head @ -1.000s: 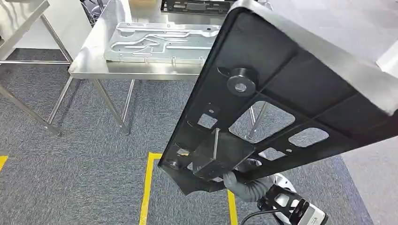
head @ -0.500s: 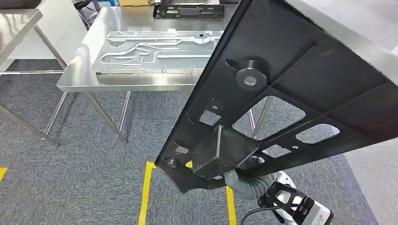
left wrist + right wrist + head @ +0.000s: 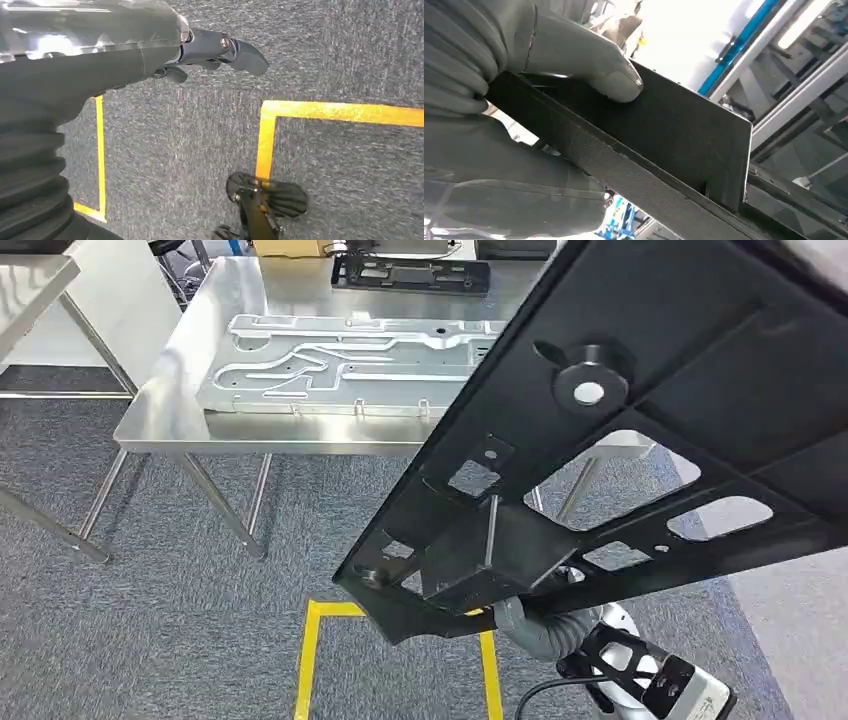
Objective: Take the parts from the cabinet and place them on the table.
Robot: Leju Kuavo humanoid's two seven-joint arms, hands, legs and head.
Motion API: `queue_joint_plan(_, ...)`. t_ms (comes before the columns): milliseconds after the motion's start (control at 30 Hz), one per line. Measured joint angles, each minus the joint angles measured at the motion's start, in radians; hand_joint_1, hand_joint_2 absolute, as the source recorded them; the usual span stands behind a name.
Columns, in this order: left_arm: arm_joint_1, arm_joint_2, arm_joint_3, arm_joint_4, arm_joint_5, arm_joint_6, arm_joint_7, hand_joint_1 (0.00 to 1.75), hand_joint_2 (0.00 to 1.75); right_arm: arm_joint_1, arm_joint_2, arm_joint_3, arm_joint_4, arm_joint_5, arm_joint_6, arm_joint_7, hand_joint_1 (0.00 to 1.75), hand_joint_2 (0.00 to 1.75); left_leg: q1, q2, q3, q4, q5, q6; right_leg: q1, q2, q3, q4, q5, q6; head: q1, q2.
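A large black panel [image 3: 640, 440] with cut-outs and a round boss fills the right of the head view, tilted with its far end high. My right hand [image 3: 522, 624] grips its lower end from underneath, mostly hidden by the panel. In the right wrist view its thumb [image 3: 574, 60] presses on the panel's flat black bracket [image 3: 664, 135]. A silver stamped plate [image 3: 340, 365] lies on the steel table [image 3: 170, 420] ahead, and a smaller black part [image 3: 410, 272] lies at the table's far side. My left hand [image 3: 215, 50] hangs over the carpet, fingers apart, holding nothing.
Yellow tape [image 3: 310, 660] marks a box on the grey carpet in front of the table. A second steel table [image 3: 30, 280] stands at the far left. A cardboard box [image 3: 290, 248] sits at the table's back edge. The table's legs [image 3: 225, 500] slant down to the carpet.
The whole picture has shifted: the camera has moved toward the table, which shows more of its top. The black panel, still in my right hand, sits higher and further right in the picture.
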Motion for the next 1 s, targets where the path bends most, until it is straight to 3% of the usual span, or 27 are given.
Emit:
queue_joint_plan(67, -0.001, -0.001, 0.0, 0.0, -0.001, 0.0, 0.001, 0.0, 1.75, 0.0, 0.0, -0.001, -0.002, 0.005, -0.008, 0.0, 1.75, 1.75, 0.001, -0.001, 0.032, 0.0, -0.022, -0.006, -0.002, -0.003, 0.035, -0.139, 0.105, -0.002, 0.0, 0.0)
queue_joint_plan(100, -0.001, -0.002, 0.001, 0.0, -0.001, 0.0, 0.002, 0.0, 1.75, 0.0, 0.0, -0.001, -0.004, 0.006, -0.011, 0.0, 1.75, 1.75, 0.002, -0.001, 0.041, -0.001, -0.034, -0.011, -0.002, -0.006, 0.058, -0.226, 0.183, -0.007, 0.0, 0.0)
queue_joint_plan(133, 0.0, -0.002, 0.003, 0.0, -0.001, 0.0, 0.003, 0.0, 1.75, -0.001, 0.0, -0.002, -0.004, 0.007, -0.012, 0.0, 1.75, 1.75, -0.001, -0.001, 0.048, 0.003, -0.044, -0.017, 0.001, -0.009, 0.057, -0.26, 0.219, -0.013, 0.0, 0.0)
queue_joint_plan(167, -0.003, -0.002, 0.006, 0.0, -0.002, 0.0, 0.004, 0.0, 1.75, -0.002, 0.0, -0.002, -0.004, 0.007, -0.013, 0.0, 1.75, 1.75, -0.002, -0.002, 0.048, 0.001, -0.048, -0.023, 0.007, -0.01, 0.055, -0.262, 0.182, -0.02, 0.001, 0.0)
queue_joint_plan(200, -0.006, -0.002, 0.009, 0.0, -0.002, 0.0, 0.005, 0.0, 1.75, -0.001, 0.0, -0.003, -0.007, 0.007, -0.015, 0.001, 1.75, 1.75, -0.002, -0.001, 0.047, -0.001, -0.053, -0.031, 0.008, -0.008, 0.056, -0.262, 0.205, -0.027, -0.001, 0.0)
queue_joint_plan(267, -0.006, -0.003, 0.015, 0.0, -0.003, 0.0, 0.005, 0.0, 1.75, -0.007, -0.002, -0.005, -0.013, 0.007, -0.016, 0.0, 1.75, 1.75, -0.002, 0.0, 0.061, 0.009, -0.049, -0.045, 0.007, -0.003, 0.068, -0.27, 0.193, -0.043, -0.001, 0.0)
queue_joint_plan(300, -0.008, -0.004, 0.016, 0.0, -0.005, 0.0, 0.005, 0.0, 1.75, -0.007, 0.0, -0.006, -0.017, 0.007, -0.019, 0.0, 1.75, 1.75, 0.002, 0.001, 0.054, 0.027, -0.054, -0.047, 0.002, -0.003, 0.083, -0.278, 0.193, -0.049, -0.001, 0.0)
queue_joint_plan(367, -0.012, -0.007, 0.016, 0.0, -0.008, 0.0, 0.004, 0.0, 1.75, -0.011, 0.0, -0.008, -0.023, 0.007, -0.021, -0.001, 1.75, 1.75, 0.005, 0.001, -0.014, 0.149, -0.069, -0.053, 0.003, -0.004, 0.1, -0.281, 0.182, -0.06, -0.001, 0.0)
queue_joint_plan(433, -0.01, -0.007, 0.017, 0.0, -0.008, 0.0, 0.004, 0.0, 1.75, -0.005, 0.0, -0.008, -0.024, 0.009, -0.023, 0.0, 1.75, 1.75, 0.005, 0.001, -0.11, 0.282, -0.136, -0.061, 0.005, -0.002, 0.114, -0.281, 0.167, -0.062, -0.001, 0.0)
queue_joint_plan(467, -0.007, -0.008, 0.017, 0.0, -0.008, 0.0, 0.004, 0.0, 1.75, -0.001, 0.0, -0.008, -0.024, 0.012, -0.025, 0.0, 1.75, 1.75, 0.005, 0.001, -0.141, 0.31, -0.16, -0.063, 0.006, 0.0, 0.125, -0.281, 0.158, -0.062, -0.001, 0.0)
queue_joint_plan(500, -0.005, -0.008, 0.017, 0.0, -0.008, 0.001, 0.004, 0.0, 1.75, 0.003, 0.0, -0.008, -0.027, 0.018, -0.027, 0.0, 1.75, 1.75, 0.005, 0.001, -0.152, 0.297, -0.156, -0.06, 0.006, 0.002, 0.137, -0.281, 0.149, -0.062, -0.001, 0.0)
queue_joint_plan(533, -0.004, -0.009, 0.017, 0.0, -0.008, 0.001, 0.004, 0.0, 1.75, 0.005, 0.0, -0.008, -0.029, 0.021, -0.028, 0.0, 1.75, 1.75, 0.005, 0.001, -0.146, 0.252, -0.128, -0.057, 0.007, 0.003, 0.151, -0.281, 0.14, -0.061, -0.001, 0.0)
queue_joint_plan(567, -0.004, -0.009, 0.017, 0.0, -0.008, 0.002, 0.004, 0.0, 1.75, 0.008, 0.002, -0.008, -0.032, 0.024, -0.029, 0.0, 1.75, 1.75, 0.005, 0.001, -0.128, 0.179, -0.074, -0.048, 0.008, 0.004, 0.166, -0.281, 0.129, -0.059, -0.001, 0.0)
queue_joint_plan(633, -0.001, -0.009, 0.018, 0.0, -0.009, 0.003, 0.004, 0.0, 1.75, 0.015, 0.004, -0.008, -0.042, 0.034, -0.031, 0.0, 1.75, 1.75, 0.0, 0.001, -0.098, 0.031, 0.068, -0.029, 0.011, 0.003, 0.188, -0.281, 0.111, -0.054, -0.001, 0.0)
queue_joint_plan(667, -0.002, -0.009, 0.019, 0.0, -0.009, 0.004, 0.004, 0.0, 1.75, 0.022, 0.006, -0.008, -0.043, 0.04, -0.031, 0.0, 1.75, 1.75, -0.006, -0.002, -0.096, 0.029, 0.047, -0.034, 0.013, 0.008, 0.192, -0.281, 0.104, -0.046, -0.002, 0.0)
queue_joint_plan(767, 0.0, -0.01, 0.02, 0.0, -0.01, 0.003, 0.005, 0.0, 1.75, 0.034, 0.006, -0.01, -0.063, 0.043, -0.034, 0.0, 1.75, 1.75, -0.005, -0.002, -0.082, 0.02, 0.053, -0.018, 0.015, 0.009, 0.199, -0.271, 0.107, -0.027, -0.001, 0.0)
queue_joint_plan(833, -0.002, -0.011, 0.022, 0.0, -0.01, 0.003, 0.002, 0.0, 1.75, 0.039, 0.006, -0.013, -0.077, 0.047, -0.035, 0.0, 1.75, 1.75, 0.001, -0.002, -0.056, 0.008, 0.054, -0.01, 0.011, 0.006, 0.18, -0.223, 0.098, -0.019, -0.001, 0.0)
queue_joint_plan(867, -0.002, -0.011, 0.023, 0.0, -0.01, 0.003, 0.002, 0.0, 1.75, 0.041, 0.006, -0.014, -0.083, 0.049, -0.034, 0.0, 1.75, 1.75, 0.001, -0.002, -0.051, 0.006, 0.05, -0.004, 0.009, 0.004, 0.137, -0.151, 0.082, -0.014, -0.001, 0.0)
queue_joint_plan(933, -0.001, -0.011, 0.024, 0.0, -0.01, 0.003, -0.001, 0.0, 1.75, 0.054, 0.006, -0.016, -0.092, 0.055, -0.034, 0.0, 1.75, 1.75, 0.0, -0.002, -0.044, 0.006, 0.038, -0.002, 0.007, 0.003, 0.044, -0.019, 0.015, -0.005, -0.001, 0.0)
queue_joint_plan(967, 0.0, -0.011, 0.026, 0.0, -0.01, 0.003, -0.001, 0.0, 1.75, 0.062, 0.006, -0.016, -0.095, 0.057, -0.034, 0.0, 1.75, 1.75, 0.0, -0.002, -0.038, 0.006, 0.031, -0.002, 0.007, 0.003, 0.01, 0.019, -0.011, -0.003, -0.001, 0.0)
queue_joint_plan(1000, 0.002, -0.011, 0.027, 0.0, -0.009, 0.003, -0.001, 0.0, 1.75, 0.067, 0.006, -0.016, -0.099, 0.059, -0.032, 0.0, 1.75, 1.75, 0.0, -0.003, -0.027, 0.006, 0.023, -0.003, 0.006, 0.002, -0.006, 0.017, -0.01, -0.002, -0.001, 0.0)
